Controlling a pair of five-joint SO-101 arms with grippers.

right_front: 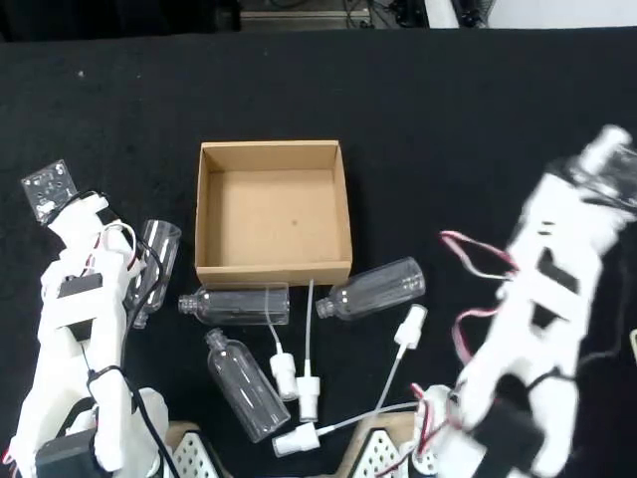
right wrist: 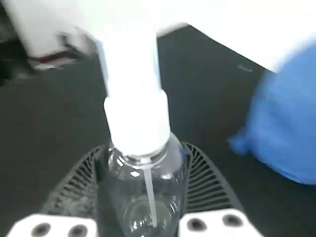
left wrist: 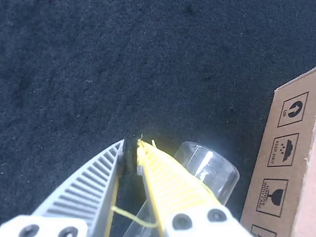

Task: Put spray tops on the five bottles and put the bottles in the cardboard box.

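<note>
The open cardboard box [right_front: 274, 214] stands mid-table with nothing in it. My right gripper [right_front: 587, 194] [right wrist: 143, 168], raised at the far right, is shut on a clear bottle [right wrist: 140, 192] that carries a white spray top [right wrist: 136, 118]. My left gripper [right_front: 141, 277] [left wrist: 131, 146] is shut with nothing in it, its yellow finger [left wrist: 168, 182] beside a capless bottle [right_front: 159, 249] [left wrist: 210, 168] left of the box. Three more capless bottles [right_front: 236, 304] [right_front: 246, 385] [right_front: 375, 289] lie in front of the box. Loose spray tops [right_front: 284, 373] [right_front: 309, 390] [right_front: 410, 327] lie among them.
Another spray top [right_front: 297, 439] lies near the front edge between the arm bases. The box wall [left wrist: 291, 163] is close to the left gripper. A blue shape [right wrist: 286, 123] shows behind the held bottle. Black cloth [right_front: 448, 119] covers the table.
</note>
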